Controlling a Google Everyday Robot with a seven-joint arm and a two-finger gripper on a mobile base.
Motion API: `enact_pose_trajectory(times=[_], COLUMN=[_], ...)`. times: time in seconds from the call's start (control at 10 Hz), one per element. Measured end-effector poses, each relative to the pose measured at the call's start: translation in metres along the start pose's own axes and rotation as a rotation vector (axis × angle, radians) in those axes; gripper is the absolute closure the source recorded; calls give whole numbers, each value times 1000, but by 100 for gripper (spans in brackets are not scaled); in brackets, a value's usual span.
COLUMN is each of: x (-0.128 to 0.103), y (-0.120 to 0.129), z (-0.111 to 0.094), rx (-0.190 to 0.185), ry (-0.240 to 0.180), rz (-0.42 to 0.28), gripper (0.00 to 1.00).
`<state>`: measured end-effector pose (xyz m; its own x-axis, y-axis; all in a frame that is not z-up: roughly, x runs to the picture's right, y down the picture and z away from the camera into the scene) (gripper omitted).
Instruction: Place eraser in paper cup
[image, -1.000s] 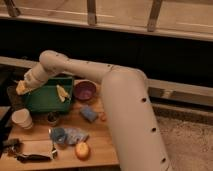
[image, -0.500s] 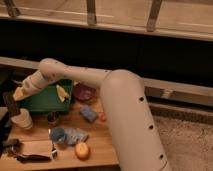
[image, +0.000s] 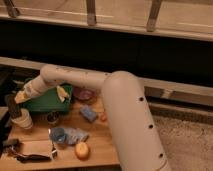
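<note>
Gripper: the robot's two-finger gripper (image: 15, 101) sits at the far left of the frame, at the end of the thick cream-white arm (image: 75, 77) that sweeps in from the lower right.
Jaws: clenched on the eraser, as far as I can judge; the yellowish jaw pads close on its upper end.
Eraser: the small dark grey-black oblong eraser (image: 13, 108) hangs from the jaws with its long axis close to upright, lower end pointing down.
Cup: the small white paper cup with a round rim (image: 22, 120) stands upright on the light wooden desk (image: 102, 145), at the left edge of the frame.
Key relation: the eraser's lower end is directly above the cup's mouth or already inside the rim; I cannot tell which, nor whether it touches the wall. The cup lies straight below the jaws, a little to the right.
Step in hand: by my judgement, the final lowering or release over the cup.
What the release calls for: the upright axis suits the narrow opening; the eraser needs to be centred over the rim before letting go.
Risk: the cup is light, so a sideways nudge could tip it.
Neighbours: a green rectangular tray (image: 47, 101) just right of the gripper, and a small shiny metal cup (image: 52, 118) near the paper cup.
</note>
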<state>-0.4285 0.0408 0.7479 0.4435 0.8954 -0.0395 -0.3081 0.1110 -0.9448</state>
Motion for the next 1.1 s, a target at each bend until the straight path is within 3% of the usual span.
enact_pose_trajectory(times=[0.1, 0.4, 0.6, 0.9, 1.1], x=[1, 4, 9, 16, 19], y=[-3, -15, -21, -28, -27], z=[3, 6, 10, 8, 12], rx=[8, 30, 37, 41, 30], ry=[-7, -16, -14, -23, -23], rz=[-3, -1, 5, 13, 11], gripper=[99, 75, 53, 27, 26])
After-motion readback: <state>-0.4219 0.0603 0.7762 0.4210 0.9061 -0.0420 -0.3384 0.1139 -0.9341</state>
